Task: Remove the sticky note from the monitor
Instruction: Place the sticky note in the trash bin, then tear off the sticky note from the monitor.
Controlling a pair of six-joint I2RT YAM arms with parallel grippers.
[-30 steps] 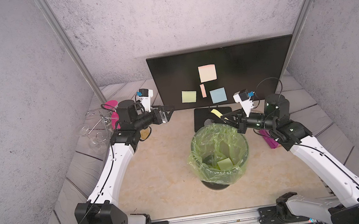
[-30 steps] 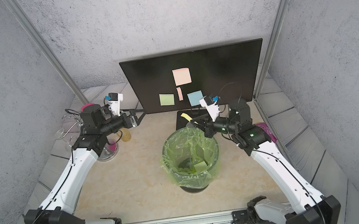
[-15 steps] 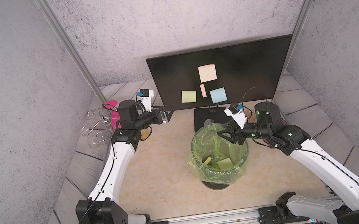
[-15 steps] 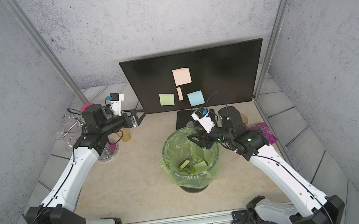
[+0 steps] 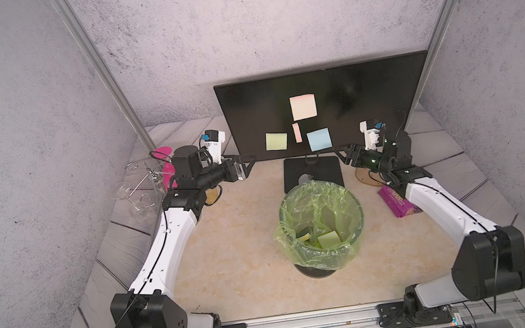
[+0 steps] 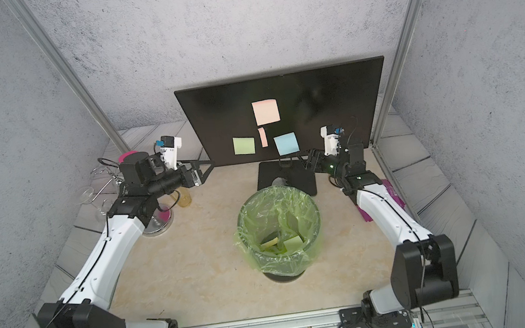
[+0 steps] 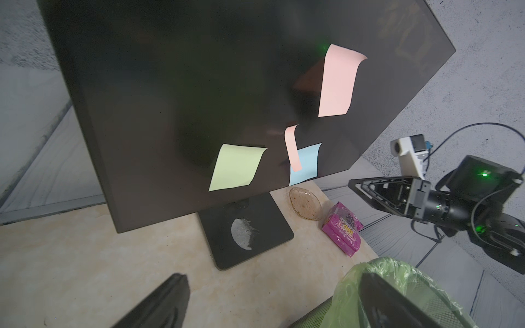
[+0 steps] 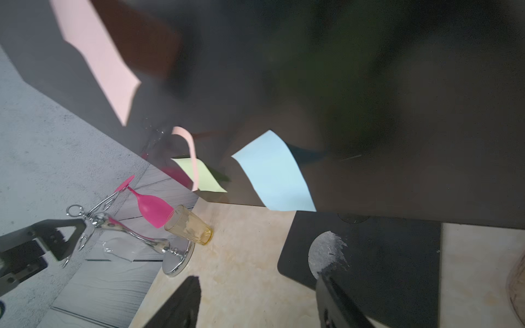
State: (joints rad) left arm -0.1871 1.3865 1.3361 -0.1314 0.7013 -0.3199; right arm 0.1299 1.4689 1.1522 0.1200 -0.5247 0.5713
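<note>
The black monitor stands at the back. Stuck on it are a large peach sticky note, a green one, a thin pink strip and a blue one. My right gripper is open and empty. It hovers in front of the monitor, just below and right of the blue note. My left gripper is open and empty near the screen's lower left corner.
A bin with a green liner stands in front of the monitor base, with a yellow note and a green note inside. A glass rack with a pink glass and an amber tumbler stands at the left. A purple packet lies at the right.
My right gripper held a yellow note above the bin, opened, and the note dropped in. That arm then swung back to the monitor's lower right. The left arm stayed put.
</note>
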